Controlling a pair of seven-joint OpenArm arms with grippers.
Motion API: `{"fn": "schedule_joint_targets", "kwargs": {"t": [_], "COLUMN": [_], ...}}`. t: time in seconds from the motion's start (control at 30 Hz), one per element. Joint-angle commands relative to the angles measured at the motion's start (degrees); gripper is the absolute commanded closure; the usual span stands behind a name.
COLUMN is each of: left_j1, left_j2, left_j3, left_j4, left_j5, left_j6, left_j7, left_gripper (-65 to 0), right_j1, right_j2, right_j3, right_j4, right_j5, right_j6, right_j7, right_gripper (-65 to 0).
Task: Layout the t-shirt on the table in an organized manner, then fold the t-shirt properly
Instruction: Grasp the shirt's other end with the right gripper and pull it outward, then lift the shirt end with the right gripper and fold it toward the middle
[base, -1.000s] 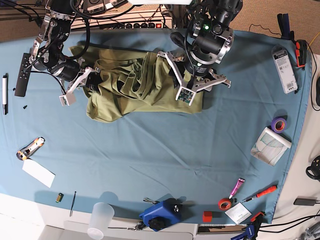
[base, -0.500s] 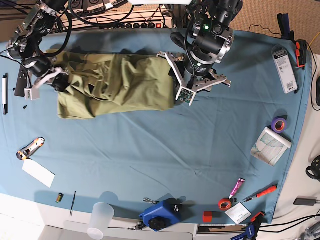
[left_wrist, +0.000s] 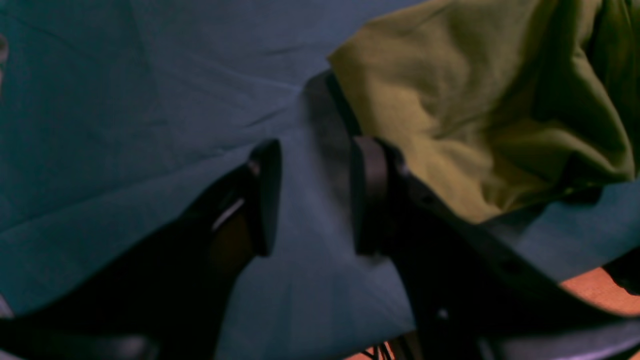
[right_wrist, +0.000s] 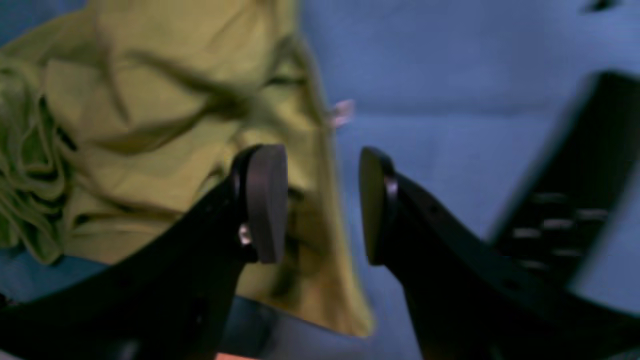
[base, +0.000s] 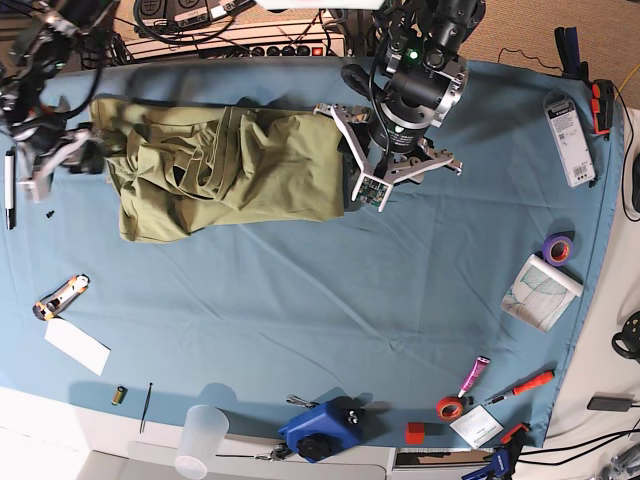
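You are in the laying-out step: the shirt (base: 225, 170) lies stretched sideways along the far part of the table (base: 300, 320), rumpled and doubled over itself, its round neck and sleeves not spread out, so no fold can begin yet

Your right gripper (right_wrist: 322, 202) has its pads apart with nothing clamped; the wrist view shows one pad in front of the shirt's hem and the other in front of bare table, and in the base view it sits just off the shirt's end away from the left gripper (left_wrist: 312, 197). That left one also stands parted and empty, just beside the shirt's other edge, one finger at the cloth's border

Your next move, as I judge it, calls for fresh grips on two corners or the shoulders, then a lift and outward pull to open the bunched middle flat. Watch for pinching several layers at once, since the ridges near the right gripper look stacked
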Motion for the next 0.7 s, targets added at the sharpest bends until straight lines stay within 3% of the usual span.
{"fn": "schedule_joint_targets", "kwargs": {"t": [0.0, 0.2, 0.47, 0.67], "left_j1": [-0.28, -0.26, -0.26, -0.28], "left_j2": [0.31, 0.31, 0.31, 0.31], "left_j3": [0.04, 0.04, 0.04, 0.04], "left_j4": [1.01, 0.98, 0.98, 1.01], "left_j5": [0.02, 0.02, 0.02, 0.02], "left_j6": [0.15, 0.17, 0.17, 0.15], "left_j7": [-1.49, -1.44, -1.27, -1.51], "left_gripper": [-21.5, -21.5, -21.5, -21.5], "right_j1": [0.50, 0.48, 0.66, 0.66], "right_j2": [1.55, 2.19, 2.23, 2.23], "right_j3": [0.66, 0.68, 0.68, 0.68], "right_j4": [1.01, 0.81, -7.37, -14.43], "right_j5": [1.25, -3.93, -3.67, 5.01], "right_j6": [0.06, 0.06, -2.03, 0.06], "right_j7": [1.22, 2.36, 6.27, 2.75], "right_gripper": [-24.1, -27.1, -27.1, -27.1]}}
